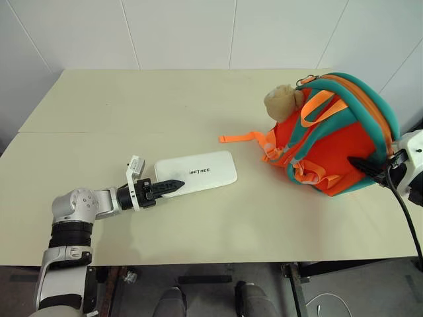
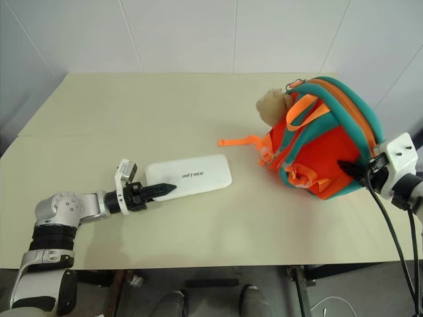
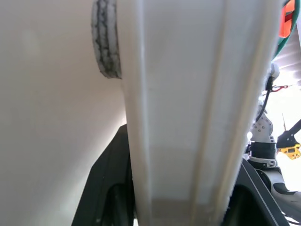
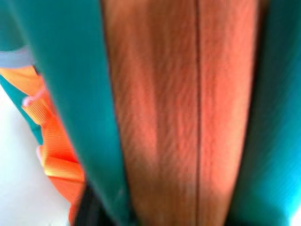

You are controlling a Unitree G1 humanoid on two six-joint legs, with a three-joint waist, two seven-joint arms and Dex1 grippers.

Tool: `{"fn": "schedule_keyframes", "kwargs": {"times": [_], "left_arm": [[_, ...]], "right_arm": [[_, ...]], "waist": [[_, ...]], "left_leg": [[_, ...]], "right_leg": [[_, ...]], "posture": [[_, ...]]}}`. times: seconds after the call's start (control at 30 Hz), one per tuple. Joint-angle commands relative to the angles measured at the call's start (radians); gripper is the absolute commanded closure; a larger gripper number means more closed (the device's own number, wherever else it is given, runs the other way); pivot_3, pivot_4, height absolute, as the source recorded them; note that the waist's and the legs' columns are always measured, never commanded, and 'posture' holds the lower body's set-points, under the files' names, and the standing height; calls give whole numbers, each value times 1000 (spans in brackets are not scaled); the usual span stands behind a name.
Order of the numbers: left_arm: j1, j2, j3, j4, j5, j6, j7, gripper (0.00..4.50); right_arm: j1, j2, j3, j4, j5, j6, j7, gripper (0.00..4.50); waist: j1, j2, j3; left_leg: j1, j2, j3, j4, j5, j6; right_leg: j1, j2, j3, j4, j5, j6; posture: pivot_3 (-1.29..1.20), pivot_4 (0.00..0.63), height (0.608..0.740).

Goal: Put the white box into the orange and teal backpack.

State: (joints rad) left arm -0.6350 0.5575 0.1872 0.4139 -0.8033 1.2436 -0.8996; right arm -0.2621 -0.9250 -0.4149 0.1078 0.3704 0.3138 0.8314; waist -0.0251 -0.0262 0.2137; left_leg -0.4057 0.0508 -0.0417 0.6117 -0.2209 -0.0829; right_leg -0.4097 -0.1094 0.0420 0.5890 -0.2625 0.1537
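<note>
1. You were at the pick-up step: the left claw [image 1: 170, 187] gripped the near end of the white box [image 1: 198, 173], which lay flat on the tabletop [image 1: 132, 112].
2. The right claw [image 1: 365, 165] sat against the orange and teal backpack [image 1: 330, 139] on your right; I can't tell whether it was open or closed.
3. Next move likely needs the bag's mouth held open, then the box lifted across.

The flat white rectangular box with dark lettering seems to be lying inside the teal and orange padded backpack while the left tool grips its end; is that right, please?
Not quite. The flat white rectangular box lies on the cream table, well apart from the teal and orange padded backpack, as the left eye view shows. The rest holds: the left tool grips its near end.
</note>
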Motion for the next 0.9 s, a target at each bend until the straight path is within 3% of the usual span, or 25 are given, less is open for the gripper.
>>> {"fn": "schedule_keyframes", "kwargs": {"times": [0.03, 0.17, 0.47, 0.6, 0.77, 0.9], "left_arm": [[-40, 8, 15, 8, -2, -34, -48, 3102], [-48, 8, 11, 19, -9, -34, -82, 3102], [-57, 13, -47, 42, 37, -58, -143, 3102], [-45, 22, -57, 57, 65, -91, -162, 3102], [-61, 12, -59, 75, 83, -110, -167, 3102], [-68, 2, -52, 62, 84, -115, -164, 3102]], "right_arm": [[42, -27, -94, -65, 2, 11, -33, 1373], [112, -42, -190, -139, 35, 70, -30, 35], [327, -100, -396, -292, 112, 311, 65, 35], [387, -68, -475, -511, 341, 538, 96, 35], [254, -13, -364, -607, 511, 654, -46, 35], [74, 88, -191, -584, 553, 672, -184, 35]], "waist": [[2, 0, 0], [0, 0, 0], [0, 0, 0], [-6, 0, 0], [-7, -2, 0], [-5, -3, 0]], "left_leg": [[0, 0, 0, 0, 0, 0], [0, 0, 0, 0, 0, 0], [0, 0, 0, 0, 0, 0], [0, 0, 0, 0, 0, 0], [1, 0, 0, 2, 1, 1], [0, 0, 0, 2, 3, 3]], "right_leg": [[0, 0, 0, 0, 0, 0], [0, 0, 0, 0, 0, -1], [0, 0, 0, 0, -2, -5], [0, 0, 0, 0, -3, -6], [0, 0, 1, -1, -3, -14], [2, 0, 1, -7, 2, -14]], "posture": [[0, 150, 740], [0, 150, 740], [0, 150, 740], [0, 150, 740], [0, 150, 740], [0, 150, 740]]}}
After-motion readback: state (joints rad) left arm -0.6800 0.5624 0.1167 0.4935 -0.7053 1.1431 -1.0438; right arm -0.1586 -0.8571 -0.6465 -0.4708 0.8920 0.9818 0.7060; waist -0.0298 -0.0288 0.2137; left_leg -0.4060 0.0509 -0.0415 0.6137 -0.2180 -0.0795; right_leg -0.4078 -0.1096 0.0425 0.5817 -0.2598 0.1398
